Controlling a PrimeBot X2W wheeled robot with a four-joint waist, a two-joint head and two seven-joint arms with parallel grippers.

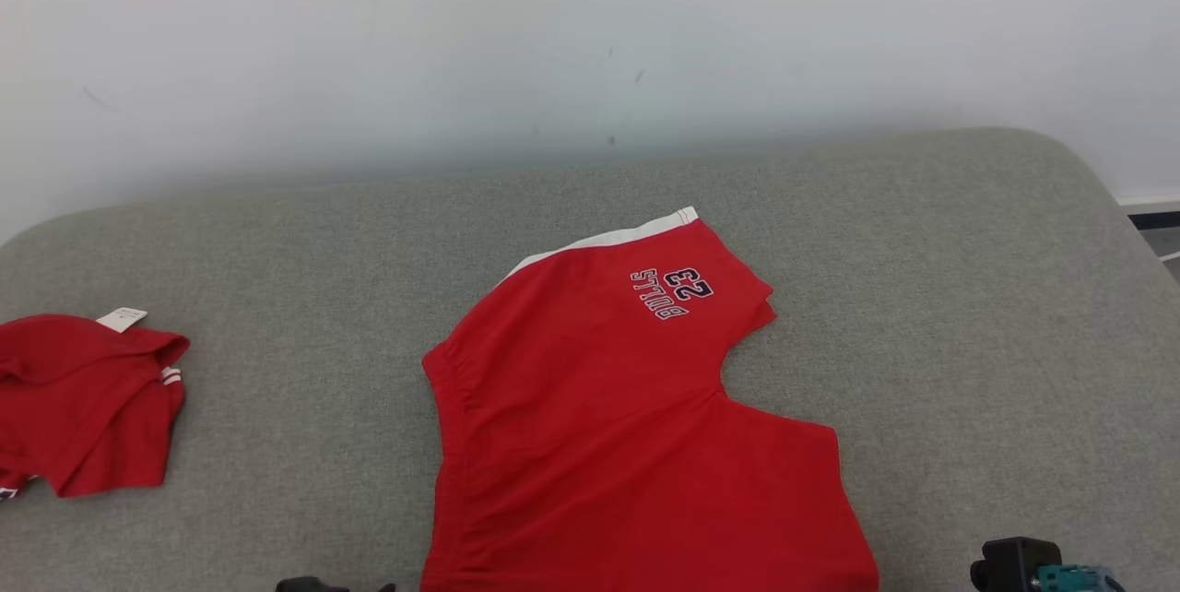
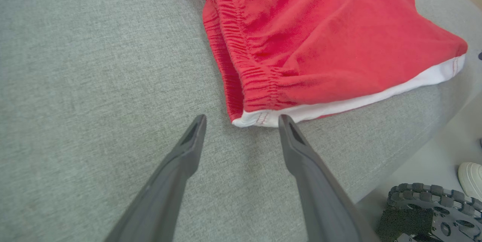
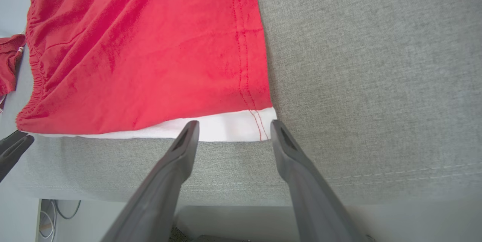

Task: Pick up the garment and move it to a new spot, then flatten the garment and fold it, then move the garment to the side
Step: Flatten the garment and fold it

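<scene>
One pair of red shorts (image 1: 608, 408) lies spread flat on the grey cushion (image 1: 968, 315), reaching its near edge, with one white trim band along that near side and one "23" print on the far leg. Two grippers sit at that band, both spread and holding nothing: the left gripper (image 2: 241, 121) at the waistband corner, the right gripper (image 3: 232, 125) at the leg-hem corner. One second red garment (image 1: 83, 398) lies crumpled well to the shorts' left.

A plain room (upholstered bench (image 1: 277, 232), white wall (image 1: 553, 39)).
</scene>
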